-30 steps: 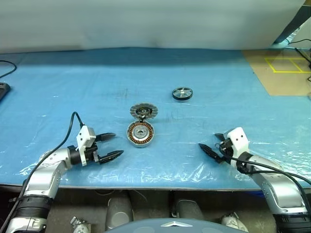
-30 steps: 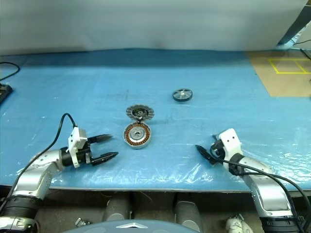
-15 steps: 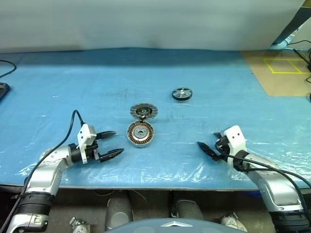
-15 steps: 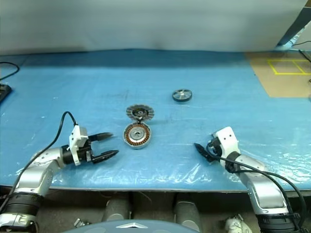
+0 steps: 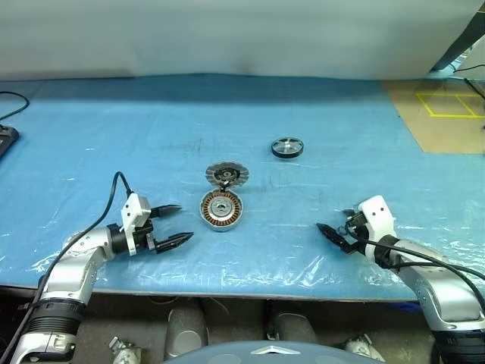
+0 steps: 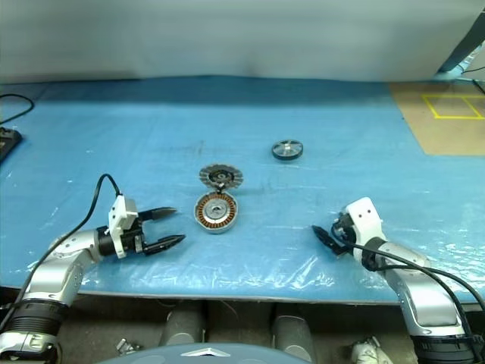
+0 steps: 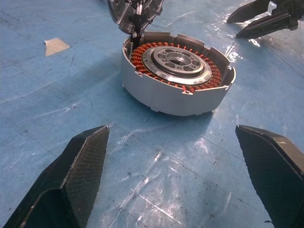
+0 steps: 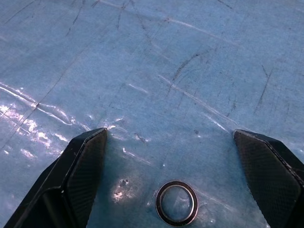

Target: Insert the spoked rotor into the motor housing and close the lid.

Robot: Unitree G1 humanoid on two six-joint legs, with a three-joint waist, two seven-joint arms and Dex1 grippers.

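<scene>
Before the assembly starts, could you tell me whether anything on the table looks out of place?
One oddity: a small loose metal ring lies on the blue sheet between the open right gripper's fingers. The motor housing, its open lid and the spoked rotor look undamaged.

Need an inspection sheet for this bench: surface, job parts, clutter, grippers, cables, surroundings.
Surface: blue plastic sheet over the table, wrinkled and glossy at the near edge.
Job parts: motor housing open, copper windings visible; lid swung open behind it, joined at its far edge; spoked rotor lying apart, farther back and to the right.
Clutter: small metal ring on the sheet between the right gripper's fingers; scrap of tape near the housing.
Grippers: left gripper open, empty, pointing at the housing; right gripper open, empty.
Cables: black cable along the left arm.
Surroundings: yellow tabletop markings at far right.
</scene>
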